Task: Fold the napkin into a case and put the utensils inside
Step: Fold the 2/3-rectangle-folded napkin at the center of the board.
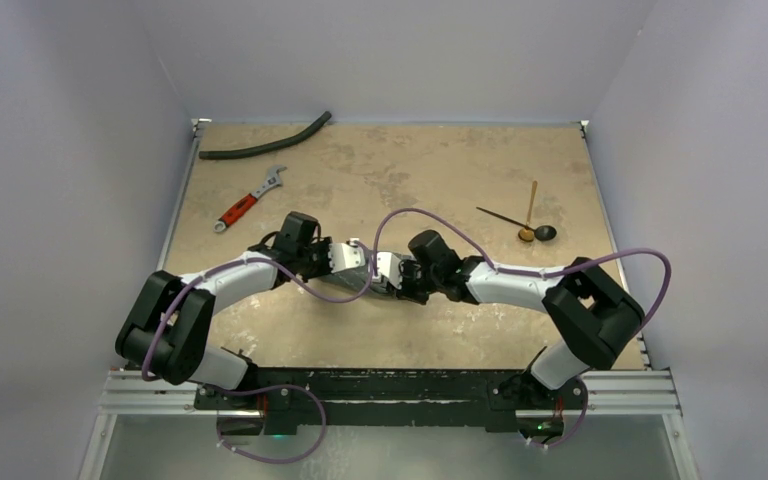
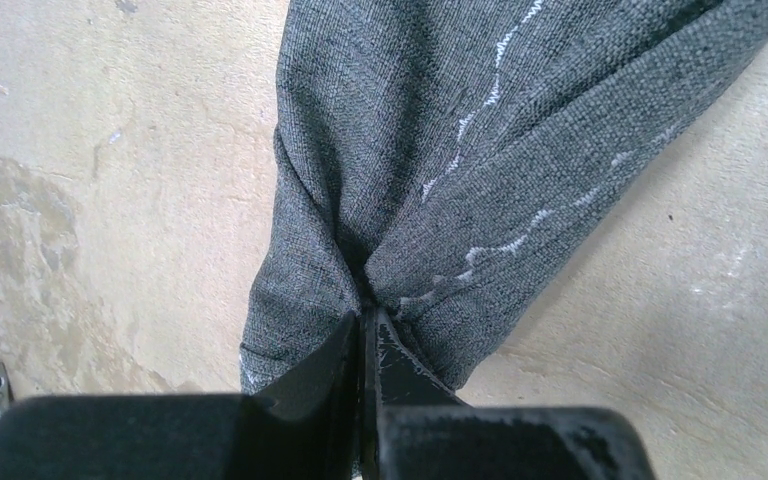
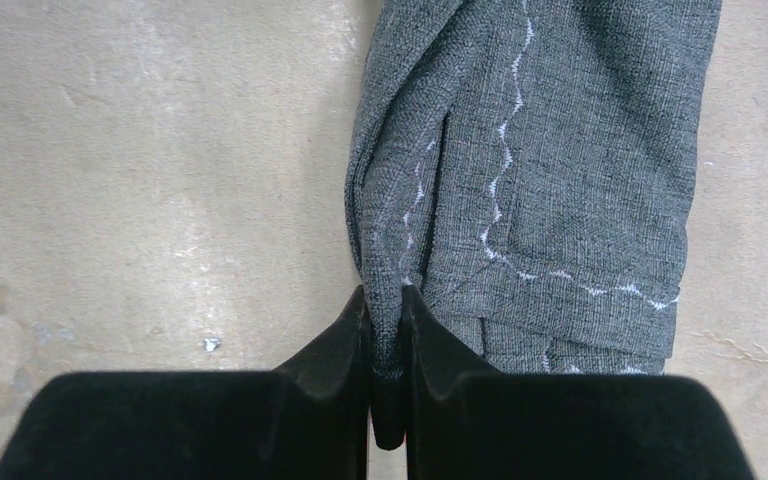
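A mottled tan desk (image 1: 410,170) sits between pale walls, with the grey napkin (image 1: 345,288) bunched at front centre. The left end effector (image 2: 365,322) and the right end effector (image 3: 385,300) each pinch an opposite end of it, likely to stretch it for folding. The utensils (image 1: 533,230) lie well apart, to the right.

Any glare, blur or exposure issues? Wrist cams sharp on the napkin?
Top external: even flat light, no glare; utensils tiny, soft. Left wrist: napkin weave sharp, left gripper dark, little detail. Right wrist: weave sharp too, right gripper near-black.
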